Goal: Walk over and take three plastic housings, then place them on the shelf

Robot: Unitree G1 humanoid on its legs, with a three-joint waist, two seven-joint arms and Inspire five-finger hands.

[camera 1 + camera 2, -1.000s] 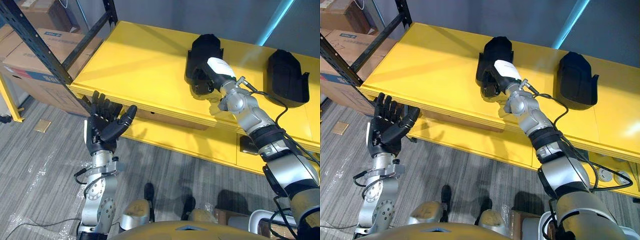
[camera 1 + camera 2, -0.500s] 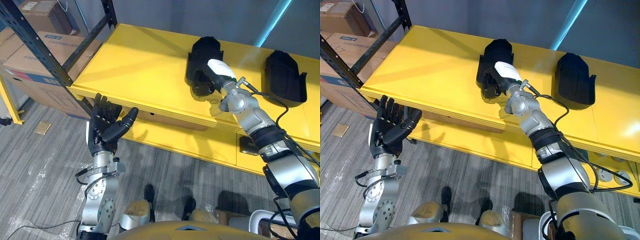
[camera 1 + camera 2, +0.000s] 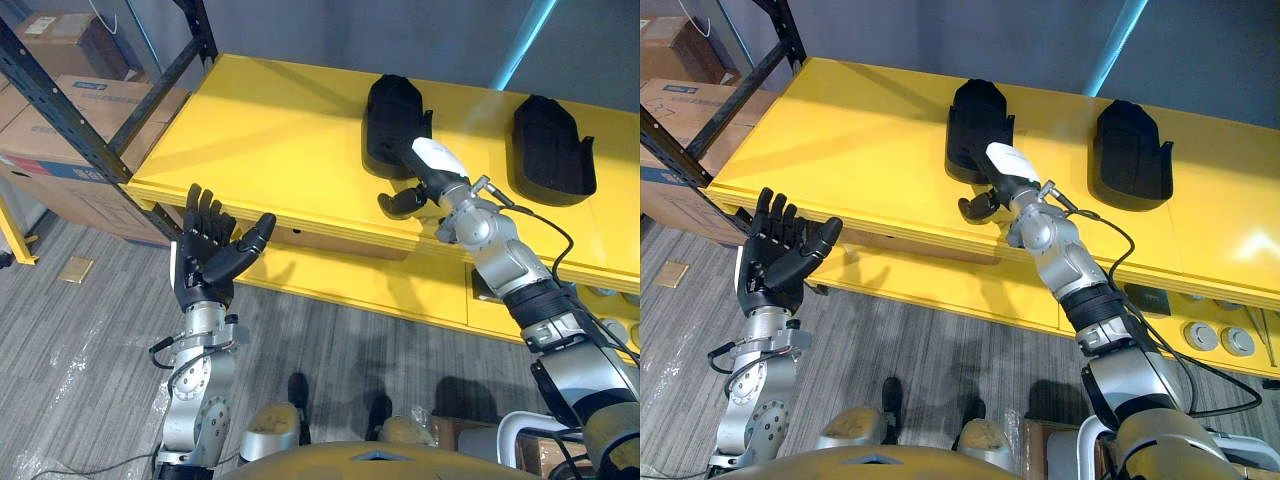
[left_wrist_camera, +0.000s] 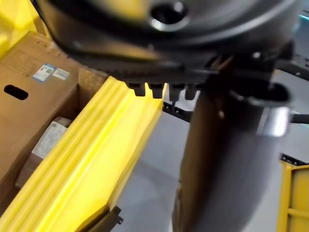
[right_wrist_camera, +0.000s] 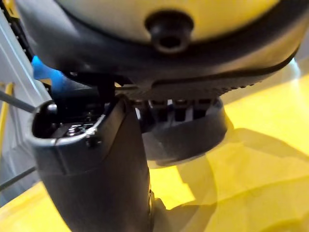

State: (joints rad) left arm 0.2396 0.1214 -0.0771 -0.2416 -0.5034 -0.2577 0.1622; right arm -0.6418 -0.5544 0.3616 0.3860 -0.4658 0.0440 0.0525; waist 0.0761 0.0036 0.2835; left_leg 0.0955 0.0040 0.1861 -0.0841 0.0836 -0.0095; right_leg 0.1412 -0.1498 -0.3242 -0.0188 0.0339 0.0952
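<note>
From the head, a yellow shelf (image 3: 260, 130) runs across the scene with two black plastic housings lying flat on it, well apart. The left housing (image 3: 393, 122) lies near the middle of the shelf and the right housing (image 3: 550, 150) further toward the robot's right. The right robot hand (image 3: 404, 200) hangs over the shelf's front strip, just in front of the left housing and apart from it, its fingers opening and holding nothing. The left robot hand (image 3: 208, 252) is raised in front of the shelf's edge, above the grey floor (image 3: 90, 340), palm up, fingers spread and straight, empty. Cardboard boxes (image 3: 60, 150) stand behind a black rack post (image 3: 62, 105) on the robot's left.

In the left wrist view the thumb (image 4: 227, 159) stands out from the hand, with the shelf's ribbed yellow edge and a cardboard box beyond it.

In the right wrist view the thumb (image 5: 96, 169) fills the foreground above the yellow shelf top. A dark rounded form lies past the fingers (image 5: 174, 110); I cannot tell whether it is the housing.
</note>
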